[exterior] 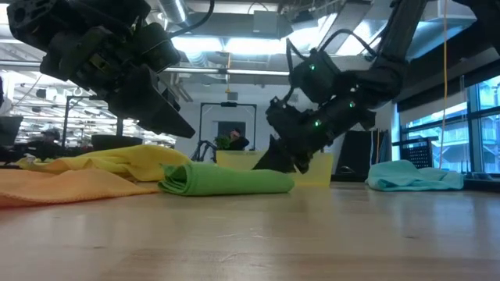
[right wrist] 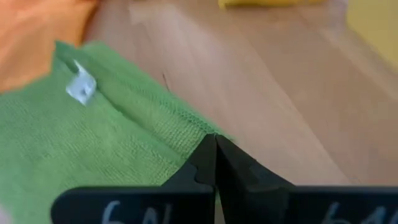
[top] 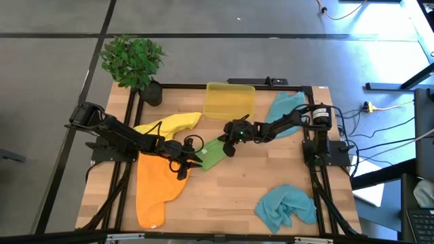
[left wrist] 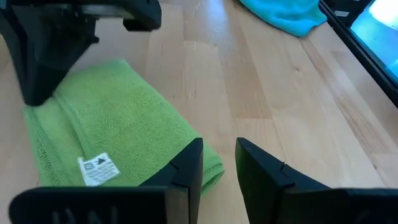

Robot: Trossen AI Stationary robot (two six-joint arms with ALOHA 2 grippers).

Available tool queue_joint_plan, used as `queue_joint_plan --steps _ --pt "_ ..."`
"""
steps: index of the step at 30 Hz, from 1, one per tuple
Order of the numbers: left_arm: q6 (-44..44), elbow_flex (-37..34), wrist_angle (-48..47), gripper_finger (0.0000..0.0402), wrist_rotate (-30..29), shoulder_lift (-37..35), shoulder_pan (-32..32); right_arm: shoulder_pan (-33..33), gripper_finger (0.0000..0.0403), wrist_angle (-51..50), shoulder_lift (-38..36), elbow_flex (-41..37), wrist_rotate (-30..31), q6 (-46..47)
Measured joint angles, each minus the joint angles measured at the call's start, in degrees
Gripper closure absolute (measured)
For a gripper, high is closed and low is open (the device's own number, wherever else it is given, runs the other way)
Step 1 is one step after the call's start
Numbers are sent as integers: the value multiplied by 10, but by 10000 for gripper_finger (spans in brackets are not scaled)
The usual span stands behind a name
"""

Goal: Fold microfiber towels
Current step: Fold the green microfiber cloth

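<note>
The right claw (right wrist: pixel 214 163), pinched shut on the green towel (top: pixel 213 153) at its 2 o'clock edge, could drag the fold undone while the left claw (left wrist: pixel 219 167) hangs partly open, empty.

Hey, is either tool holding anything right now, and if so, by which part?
Right tool is shut at the green towel's edge; whether it pinches cloth cannot be told. Left tool holds nothing.

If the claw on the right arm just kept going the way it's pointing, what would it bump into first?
Most likely the green towel: the right gripper, shut, sits at the folded towel's edge. Whether it already touches the cloth is hard to tell.
</note>
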Motion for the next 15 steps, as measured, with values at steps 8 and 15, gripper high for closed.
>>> queue_joint_plan --steps 8,15 --pt "15 27 -2 316 -31 -8 -4 7 395 -28 -84 0 0 -23" --pt "35 50 -8 316 -48 1 -32 49 364 -67 -108 0 -26 -98"
